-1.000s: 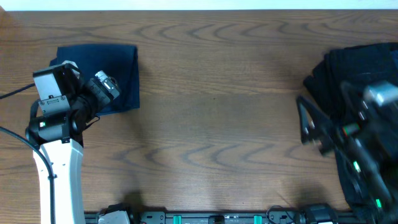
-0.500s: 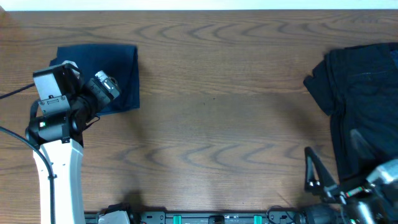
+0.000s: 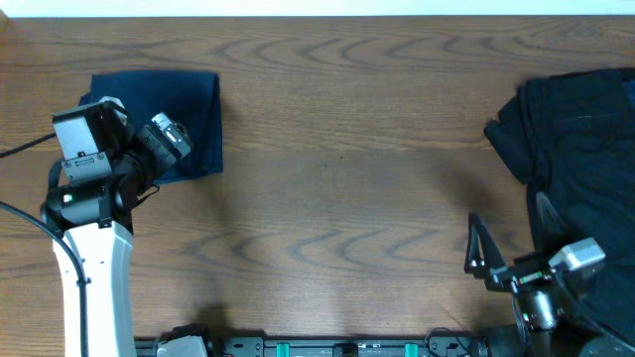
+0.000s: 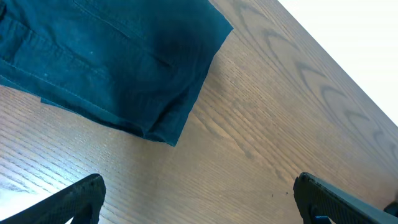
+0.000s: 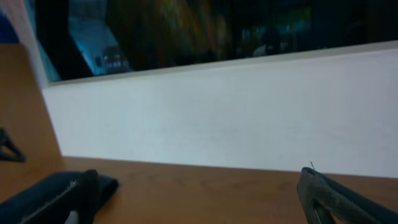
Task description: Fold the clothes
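A folded navy-blue cloth garment [image 3: 189,114] lies flat in the upper left of the overhead frame on the brown wood-grain table [image 3: 337,149]. It forms a roughly square packet with a straight top edge and a neat right side. The left wrist view shows it in the upper left of the frame. Stitched seams run across its surface, several layers are stacked at the lower edge, and one soft corner points down toward the bare wood. The cloth looks smooth, with only a shallow crease near the middle.

At the right edge of the overhead frame sits a rumpled heap of black and dark navy cloth [image 3: 585,159]. It is unfolded, its outline is uneven, and it runs out of the frame on the right.

The white-and-black left arm [image 3: 94,258] rises from the lower left, and its head covers the packet's lower left part. The left gripper [image 4: 202,202] is spread wide and released, with only wood between its two dark fingers. The right gripper [image 5: 205,199], at the bottom right of the overhead frame just beside the heap's left edge, is likewise spread wide and grasps nothing.
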Available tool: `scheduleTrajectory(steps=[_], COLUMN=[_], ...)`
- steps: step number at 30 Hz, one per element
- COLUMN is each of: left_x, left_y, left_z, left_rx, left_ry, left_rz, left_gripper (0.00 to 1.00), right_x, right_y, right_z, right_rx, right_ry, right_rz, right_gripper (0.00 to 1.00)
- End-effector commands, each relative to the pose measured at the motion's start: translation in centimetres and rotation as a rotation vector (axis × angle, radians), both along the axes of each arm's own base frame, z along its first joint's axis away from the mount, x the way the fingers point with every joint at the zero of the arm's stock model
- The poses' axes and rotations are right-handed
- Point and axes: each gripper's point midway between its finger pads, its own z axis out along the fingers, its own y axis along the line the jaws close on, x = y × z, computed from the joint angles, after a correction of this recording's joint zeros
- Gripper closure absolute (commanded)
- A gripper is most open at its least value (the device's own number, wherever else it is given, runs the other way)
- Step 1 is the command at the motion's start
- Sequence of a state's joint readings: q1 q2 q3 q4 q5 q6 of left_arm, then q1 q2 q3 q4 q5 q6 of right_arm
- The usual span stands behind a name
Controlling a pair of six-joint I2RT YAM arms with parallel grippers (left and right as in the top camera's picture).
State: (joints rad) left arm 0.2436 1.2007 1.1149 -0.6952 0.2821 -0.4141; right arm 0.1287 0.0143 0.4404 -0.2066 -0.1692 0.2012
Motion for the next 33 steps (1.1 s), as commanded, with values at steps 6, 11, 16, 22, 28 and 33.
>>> scheduleTrajectory(steps=[6, 11, 16, 22, 28, 33], left_x=[0.1, 0.1, 0.1, 0.1, 0.1, 0.1], left_y=[-0.1, -0.1, -0.1, -0.1, -0.1, -0.1], left_z=[0.0, 0.0, 0.0, 0.0, 0.0, 0.0], left_rx=[0.008, 0.008, 0.008, 0.008, 0.008, 0.008], left_ry=[0.000, 0.000, 0.000, 0.000, 0.000, 0.000], left_rz=[-0.010, -0.010, -0.010, -0.010, -0.010, -0.010], left_gripper=[0.02, 0.02, 0.02, 0.02, 0.02, 0.02], right_x=[3.2, 4.3, 5.1, 5.5, 5.7, 5.8], right_y=[-1.0, -1.3, -1.9, -1.9, -1.9, -1.9], right_z=[-5.1, -7.2, -9.3, -11.4, -13.7, -15.6], right_rx=[0.011, 0.023, 0.055, 0.027, -0.065, -0.138], right_ry=[0.014, -0.010, 0.007, 0.073, 0.147, 0.212], right_rz=[-0.084, -0.112, -0.144, -0.154, -0.167, -0.170], right_gripper=[0.01, 0.01, 0.01, 0.01, 0.01, 0.01])
